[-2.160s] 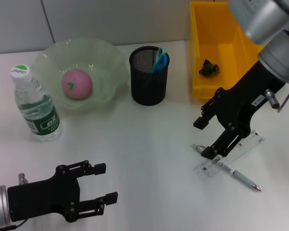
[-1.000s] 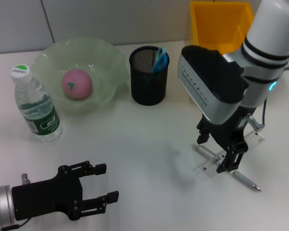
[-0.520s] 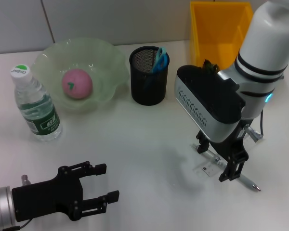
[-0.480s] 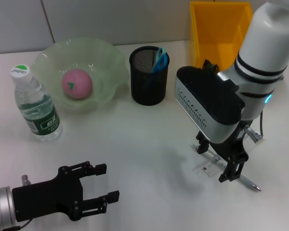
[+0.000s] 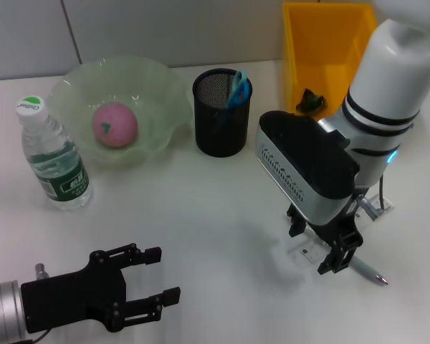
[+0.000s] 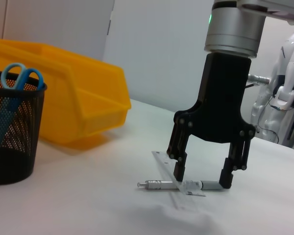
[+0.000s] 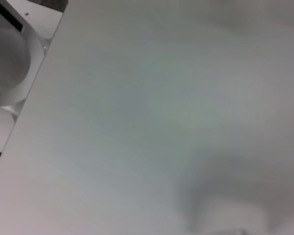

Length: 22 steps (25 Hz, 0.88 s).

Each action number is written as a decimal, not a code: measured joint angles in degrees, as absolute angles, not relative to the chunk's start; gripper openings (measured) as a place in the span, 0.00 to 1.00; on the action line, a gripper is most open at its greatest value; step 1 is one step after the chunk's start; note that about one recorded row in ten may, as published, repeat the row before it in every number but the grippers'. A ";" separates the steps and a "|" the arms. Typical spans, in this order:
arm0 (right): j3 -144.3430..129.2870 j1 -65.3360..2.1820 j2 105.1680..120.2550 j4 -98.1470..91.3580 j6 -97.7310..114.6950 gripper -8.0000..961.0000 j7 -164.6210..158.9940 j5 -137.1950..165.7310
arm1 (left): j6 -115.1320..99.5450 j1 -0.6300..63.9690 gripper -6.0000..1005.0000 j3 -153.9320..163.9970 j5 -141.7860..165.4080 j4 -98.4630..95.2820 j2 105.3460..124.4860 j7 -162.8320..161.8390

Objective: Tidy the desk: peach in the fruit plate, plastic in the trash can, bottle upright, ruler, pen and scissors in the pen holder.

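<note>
My right gripper (image 5: 312, 248) stands open and low over the desk (image 5: 201, 208). Seen from the left wrist, the right gripper (image 6: 202, 180) has its fingers straddling the clear ruler, which the silver pen (image 6: 157, 184) lies across. From the head, the pen's tip (image 5: 368, 272) pokes out beside the ruler (image 5: 306, 251). My left gripper (image 5: 161, 274) is open at the front left, holding nothing. The peach (image 5: 115, 123) sits in the fruit plate (image 5: 72, 79). The bottle (image 5: 54, 158) stands upright. The scissors (image 5: 238, 87) stand in the pen holder (image 5: 221, 115). Dark green plastic (image 5: 312, 99) lies in the trash can (image 5: 330, 50).
The left wrist view also shows the pen holder (image 6: 12, 132) with the scissors (image 6: 17, 78) and the trash can (image 6: 73, 98) behind it. The right wrist view shows mostly bare desk (image 7: 137, 122). The right arm's bulky body hides part of the ruler from the head.
The right gripper has swung round and come down over the pen and ruler, its fingers now on either side of the ruler. The left arm has barely shifted.
</note>
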<state>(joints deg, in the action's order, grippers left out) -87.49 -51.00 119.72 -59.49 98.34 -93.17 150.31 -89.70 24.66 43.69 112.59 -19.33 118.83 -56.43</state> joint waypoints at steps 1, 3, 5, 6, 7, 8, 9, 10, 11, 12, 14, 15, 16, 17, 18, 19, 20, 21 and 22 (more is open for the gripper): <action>-88.01 -50.88 119.72 -59.45 97.93 0.82 -93.16 150.29 | -89.70 24.65 0.75 43.69 112.58 -19.33 118.83 -56.43; -89.46 -50.45 119.72 -59.37 96.94 0.79 -93.16 150.28 | -89.73 24.60 0.75 43.63 112.58 -19.33 118.83 -56.43; -90.66 -50.08 119.72 -59.37 96.08 0.76 -93.17 150.29 | -89.83 24.56 0.75 43.43 112.58 -19.19 118.83 -56.43; -91.04 -49.99 119.72 -59.37 95.71 0.74 -93.17 150.28 | -89.90 24.57 0.75 43.34 112.58 -18.95 118.83 -56.43; -91.27 -49.92 119.72 -59.37 95.52 0.72 -93.17 150.28 | -89.95 24.59 0.75 43.30 112.58 -18.78 118.83 -56.43; -91.38 -49.89 119.71 -59.37 95.34 0.72 -93.17 150.25 | -89.98 24.60 0.75 43.27 112.58 -18.62 118.83 -56.43; -91.40 -49.86 119.71 -59.37 95.25 0.72 -93.17 150.21 | -89.99 24.60 0.75 43.26 112.58 -18.55 118.83 -56.43; -91.41 -49.84 119.71 -59.37 95.21 0.72 -93.17 150.17 | -89.99 24.60 0.75 43.26 112.58 -18.55 118.83 -56.43; -91.41 -49.84 119.70 -59.38 95.19 0.72 -93.17 150.14 | -89.99 24.60 0.75 43.26 112.58 -18.55 118.83 -56.43; -91.42 -49.83 119.71 -59.37 95.15 0.72 -93.16 150.13 | -89.96 24.59 0.75 43.24 112.57 -18.05 118.82 -56.39; -91.52 -49.83 119.70 -59.10 94.88 0.73 -93.16 150.11 | -89.92 24.62 0.75 43.24 112.48 -17.85 118.82 -56.32; -91.65 -49.83 119.69 -58.88 94.67 0.73 -93.16 150.11 | -89.90 24.65 0.75 43.25 112.23 -17.77 118.82 -56.19; -91.95 -49.83 119.68 -58.48 94.31 0.73 -93.14 150.11 | -89.90 24.65 0.75 43.25 112.13 -17.77 118.82 -56.15; -92.28 -49.83 119.66 -58.21 93.89 0.73 -93.13 150.11 | -89.91 24.64 0.75 43.25 112.04 -17.77 118.82 -56.09; -92.61 -49.83 119.63 -57.97 93.52 0.73 -93.11 150.11 | -89.93 24.62 0.75 43.26 111.97 -17.76 118.83 -56.03; -92.85 -49.83 119.63 -57.79 93.27 0.73 -93.09 150.11 | -89.98 24.59 0.75 43.26 111.94 -17.75 118.83 -56.02; -92.97 -49.83 119.62 -57.66 93.12 0.73 -93.06 150.11 | -89.97 24.58 0.75 43.26 111.92 -17.75 118.82 -56.03; -93.04 -49.83 119.62 -57.55 93.06 0.73 -92.98 150.11 | -89.97 24.58 0.75 43.27 111.92 -17.75 118.82 -56.05; -93.05 -49.83 119.61 -57.48 93.04 0.73 -92.90 150.11 | -89.95 24.60 0.75 43.33 111.91 -17.75 118.83 -56.13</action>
